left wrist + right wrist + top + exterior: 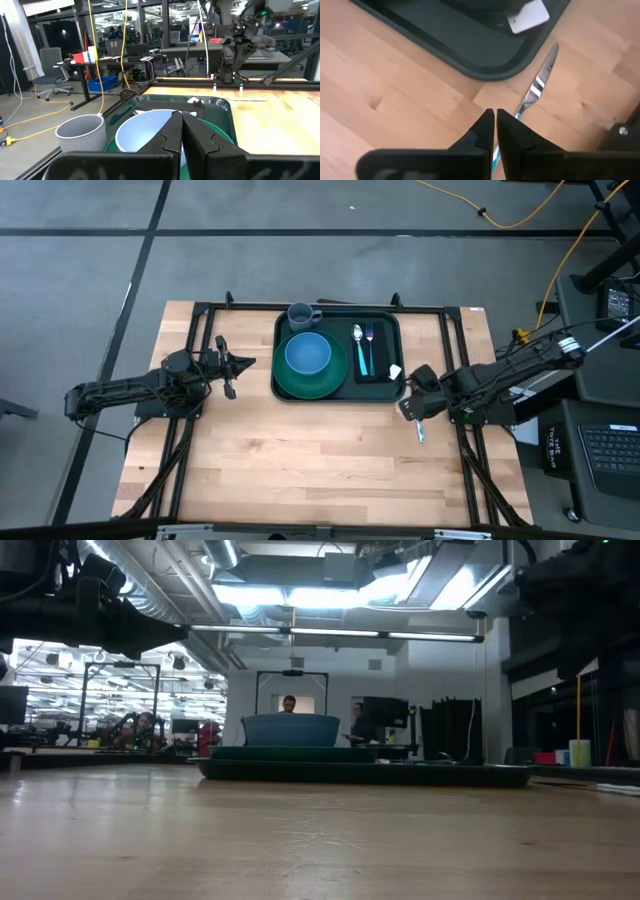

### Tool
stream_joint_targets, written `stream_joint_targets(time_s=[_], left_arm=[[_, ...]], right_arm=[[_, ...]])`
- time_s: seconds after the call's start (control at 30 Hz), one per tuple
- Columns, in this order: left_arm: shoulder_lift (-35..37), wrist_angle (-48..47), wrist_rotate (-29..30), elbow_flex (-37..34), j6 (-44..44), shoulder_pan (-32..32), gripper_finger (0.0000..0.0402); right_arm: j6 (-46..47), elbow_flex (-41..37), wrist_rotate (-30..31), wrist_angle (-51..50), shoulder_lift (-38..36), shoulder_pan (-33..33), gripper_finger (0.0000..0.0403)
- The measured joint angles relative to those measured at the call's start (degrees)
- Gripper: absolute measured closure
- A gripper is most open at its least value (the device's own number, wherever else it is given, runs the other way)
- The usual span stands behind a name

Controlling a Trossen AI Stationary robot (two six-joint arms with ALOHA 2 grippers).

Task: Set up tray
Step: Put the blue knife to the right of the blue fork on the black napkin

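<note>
Tray: large dark green plastic tray [338, 392] at the table's far middle, holding plate, bowl, spoon, fork.
Right gripper [495, 116]: fingers closed, empty, above the steel knife [536, 90] lying outside the tray's corner.
Left gripper [181, 120]: closed, empty, beside the tray.
Advice: open wide, straddle the handle, lift level.

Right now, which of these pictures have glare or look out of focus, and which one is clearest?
Low view: bright ceiling lights glare above the tray and the near tabletop is soft. Left wrist view: the left gripper up close is blurred, the room behind sharper. Right wrist view: the knife gleams, and the right gripper is soft. High view: evenly lit, clearest overall.
</note>
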State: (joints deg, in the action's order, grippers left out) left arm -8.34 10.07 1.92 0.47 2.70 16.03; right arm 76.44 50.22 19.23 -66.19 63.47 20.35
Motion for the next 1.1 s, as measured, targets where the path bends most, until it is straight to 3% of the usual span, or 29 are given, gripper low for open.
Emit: stream_joint_targets(time_s=[0.47,0.77,1.1], left_arm=[[0.0,0.0,0.0,0.0,0.0,0.0,0.0398],[0.0,0.0,0.0,0.0,0.0,0.0,0.0398],[0.0,0.0,0.0,0.0,0.0,0.0,0.0398]], right_arm=[[13.7,-0.1,-1.0,-0.2,7.3,7.4,0.0377],[22.4,-9.9,-7.4,4.9,7.0,8.8,0.0375],[22.2,-13.3,-5.3,8.8,7.0,8.7,0.0289]])
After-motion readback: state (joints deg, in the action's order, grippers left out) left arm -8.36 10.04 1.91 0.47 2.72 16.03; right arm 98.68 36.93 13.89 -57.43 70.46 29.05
